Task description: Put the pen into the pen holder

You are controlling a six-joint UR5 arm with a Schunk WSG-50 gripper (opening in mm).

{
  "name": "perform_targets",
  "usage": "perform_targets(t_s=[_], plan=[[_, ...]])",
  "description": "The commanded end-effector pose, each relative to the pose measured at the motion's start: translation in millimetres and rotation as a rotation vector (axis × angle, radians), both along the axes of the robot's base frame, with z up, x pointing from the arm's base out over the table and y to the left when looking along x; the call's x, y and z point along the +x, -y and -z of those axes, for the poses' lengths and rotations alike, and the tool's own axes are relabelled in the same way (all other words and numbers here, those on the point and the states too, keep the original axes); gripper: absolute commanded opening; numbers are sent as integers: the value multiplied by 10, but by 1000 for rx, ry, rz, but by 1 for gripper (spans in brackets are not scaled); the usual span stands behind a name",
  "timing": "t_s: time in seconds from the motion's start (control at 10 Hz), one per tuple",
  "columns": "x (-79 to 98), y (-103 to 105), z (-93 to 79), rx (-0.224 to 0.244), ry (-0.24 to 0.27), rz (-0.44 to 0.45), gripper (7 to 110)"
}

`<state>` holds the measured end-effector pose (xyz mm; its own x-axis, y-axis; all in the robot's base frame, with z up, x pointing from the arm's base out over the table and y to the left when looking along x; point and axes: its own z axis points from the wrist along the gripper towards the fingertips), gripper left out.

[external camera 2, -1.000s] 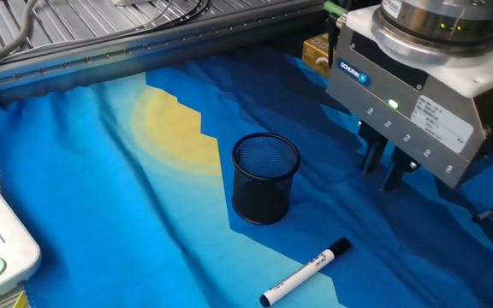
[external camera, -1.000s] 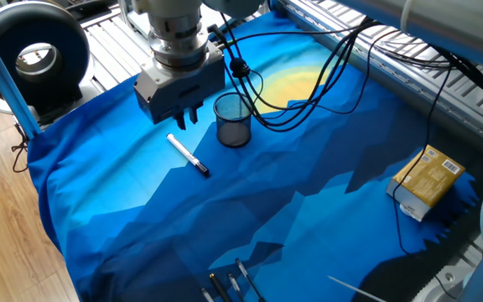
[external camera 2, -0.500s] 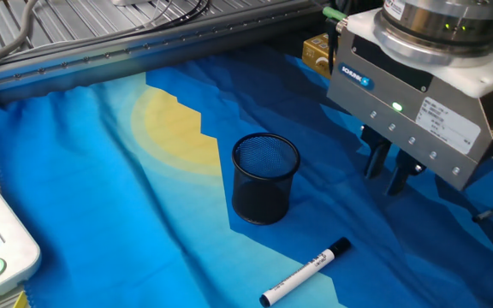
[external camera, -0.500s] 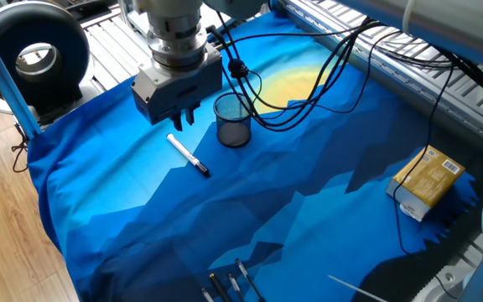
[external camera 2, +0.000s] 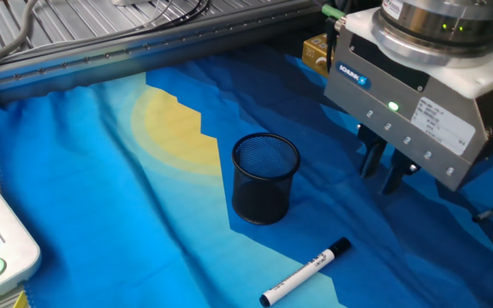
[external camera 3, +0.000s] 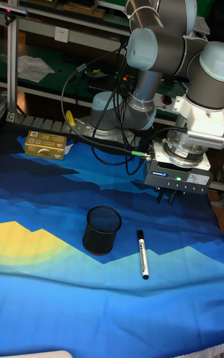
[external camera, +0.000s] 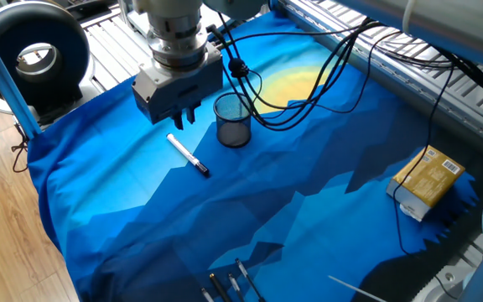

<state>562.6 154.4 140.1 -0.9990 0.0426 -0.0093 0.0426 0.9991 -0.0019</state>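
The pen [external camera: 188, 155] [external camera 2: 306, 272] [external camera 3: 142, 254], white with a black cap, lies flat on the blue cloth. The pen holder [external camera: 233, 120] [external camera 2: 265, 178] [external camera 3: 102, 229], a black mesh cup, stands upright a short way from it. My gripper [external camera: 184, 117] [external camera 2: 383, 175] [external camera 3: 166, 196] hangs above the cloth, fingers pointing down, just beyond the pen's capped end and beside the cup. Its fingers stand a little apart with nothing between them. It touches neither the pen nor the cup.
A yellow box [external camera: 427, 178] [external camera 3: 45, 143] lies near the cloth's edge. Black cables [external camera: 309, 92] trail over the cloth behind the cup. Dark pens [external camera: 229, 285] and a thin white rod [external camera: 359, 289] lie at the front edge. A round black fan [external camera: 32, 54] stands off the table.
The gripper has shifted only slightly above the cloth. The pen and the cup have not moved.
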Motion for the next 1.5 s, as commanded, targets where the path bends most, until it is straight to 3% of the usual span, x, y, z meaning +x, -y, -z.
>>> perform_targets(t_s=[0.0, 0.4, 0.8, 1.4], plan=[[84, 9, 142, -15, 9, 9, 22], [170, 4, 361, -18, 17, -2, 22], [241, 0, 541, -27, 31, -113, 22], [340, 123, 907, -28, 64, -96, 22]])
